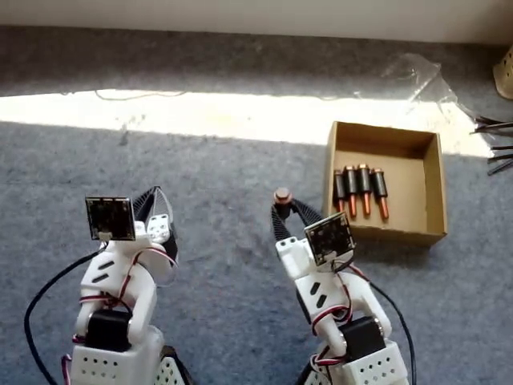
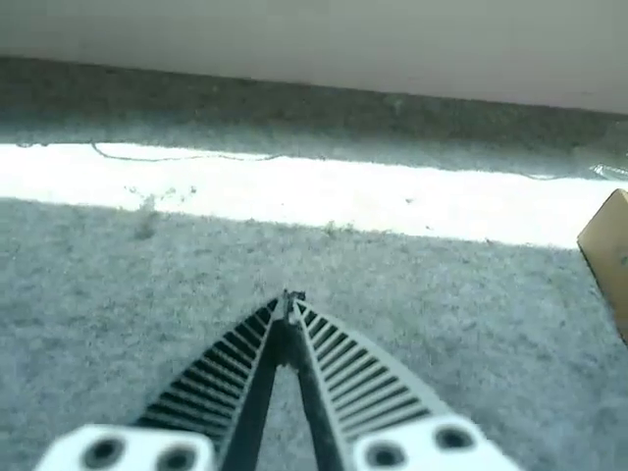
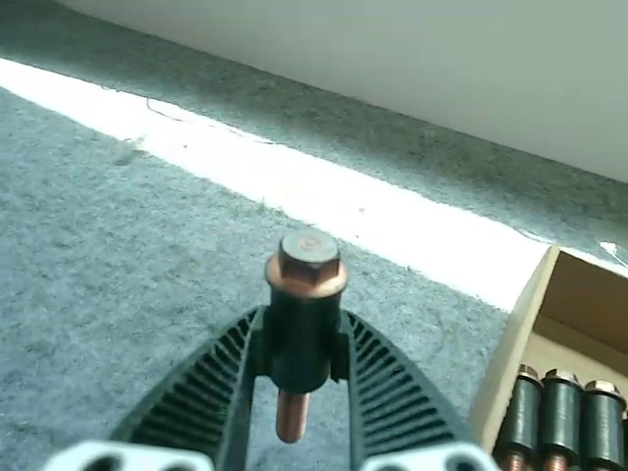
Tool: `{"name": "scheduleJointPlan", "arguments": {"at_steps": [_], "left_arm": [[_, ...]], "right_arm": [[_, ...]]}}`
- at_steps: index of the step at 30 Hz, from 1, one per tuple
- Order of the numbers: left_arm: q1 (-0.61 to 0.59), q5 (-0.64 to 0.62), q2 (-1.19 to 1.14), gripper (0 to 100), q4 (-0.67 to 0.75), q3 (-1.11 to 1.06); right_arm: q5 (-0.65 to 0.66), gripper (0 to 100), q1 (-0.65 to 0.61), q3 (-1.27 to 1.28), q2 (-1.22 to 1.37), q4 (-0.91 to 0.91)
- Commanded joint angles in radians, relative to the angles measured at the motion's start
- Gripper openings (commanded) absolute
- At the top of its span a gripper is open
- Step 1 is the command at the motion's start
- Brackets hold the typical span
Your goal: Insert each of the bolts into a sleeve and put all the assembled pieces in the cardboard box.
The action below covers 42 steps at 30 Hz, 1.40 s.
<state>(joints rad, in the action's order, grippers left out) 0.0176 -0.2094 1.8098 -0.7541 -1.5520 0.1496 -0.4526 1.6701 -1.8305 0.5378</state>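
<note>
My right jaws are clamped on a black cylindrical sleeve [image 3: 299, 339], one jaw pressed to each side of it. The sleeve stands upright between them. A copper-coloured bolt with a hexagonal head [image 3: 306, 265] runs through it, with the head sitting on top of the sleeve and the tip of the shank showing below. From the high view I hold this assembled piece over the grey felt-like worktop [image 1: 224, 184], just beside the open brown cardboard box [image 1: 438, 184] and outside its wall.

Inside the box lie four more sleeved bolts [image 1: 361, 191], side by side and touching or nearly so. They lie close to the wall nearest my right arm, heads toward the far wall and copper tips pointing back at me. My right wrist view catches the heads of three of them past the box's edge.

My left jaws are together, tips meeting with nothing between them. They sit over bare worktop, well apart from the box. A bright strip of sunlight [image 1: 200, 112] crosses the worktop beyond both arms.
</note>
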Motion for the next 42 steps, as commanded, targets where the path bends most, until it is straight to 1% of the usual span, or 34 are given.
{"name": "scheduleJointPlan", "arguments": {"at_steps": [1, 4, 9, 13, 15, 19, 20, 23, 26, 30, 32, 35, 39, 42], "left_arm": [[-0.008, -0.003, 0.008, 1, -0.003, -0.087], [-0.002, -0.003, 0.008, 1, -0.003, -0.133], [-0.008, -0.003, 0.008, 1, -0.025, -0.143], [-0.008, 0.006, 0.008, 1, -0.058, -0.143], [-0.008, 0.078, 0.008, 1, -0.06, -0.143], [-0.001, 0.308, 0.008, 1, -0.123, -0.143], [-0.001, 0.354, 0.008, 1, -0.143, -0.143], [-0.005, 0.434, 0.008, 1, -0.187, -0.143], [-0.001, 0.394, 0.008, 1, -0.216, -0.143], [-0.008, 0.273, 0.008, 1, -0.23, -0.143], [-0.008, 0.233, 0.008, 1, -0.23, -0.143], [-0.004, 0.222, 0.008, 1, -0.23, -0.143], [-0.002, 0.222, 0.008, 1, -0.23, -0.143], [-0.005, 0.222, 0.008, 1, -0.23, -0.143]], "right_arm": [[0.005, 0.5, 0.061, 0.11, -0.007, -0.001], [0.0, 0.5, 0.139, 0.054, -0.007, 0.018], [0.002, 0.5, 0.228, -0.048, -0.007, 0.16], [0.005, 0.5, 0.32, -0.133, -0.002, 0.219], [0.005, 0.5, 0.367, -0.199, -0.001, 0.259], [0.011, 0.5, 0.401, -0.343, 0.005, 0.367], [0.035, 0.5, 0.401, -0.378, 0.024, 0.386], [0.095, 0.5, 0.403, -0.478, 0.147, 0.401], [0.103, 0.5, 0.444, -0.582, 0.354, 0.401], [0.104, 0.5, 0.522, -0.731, 0.651, 0.4], [0.106, 0.5, 0.559, -0.809, 0.788, 0.395], [0.112, 0.5, 0.618, -0.912, 0.958, 0.363], [0.227, 0.5, 0.661, -1.012, 1.164, 0.358], [0.242, 0.5, 0.687, -1.07, 1.305, 0.348]]}}
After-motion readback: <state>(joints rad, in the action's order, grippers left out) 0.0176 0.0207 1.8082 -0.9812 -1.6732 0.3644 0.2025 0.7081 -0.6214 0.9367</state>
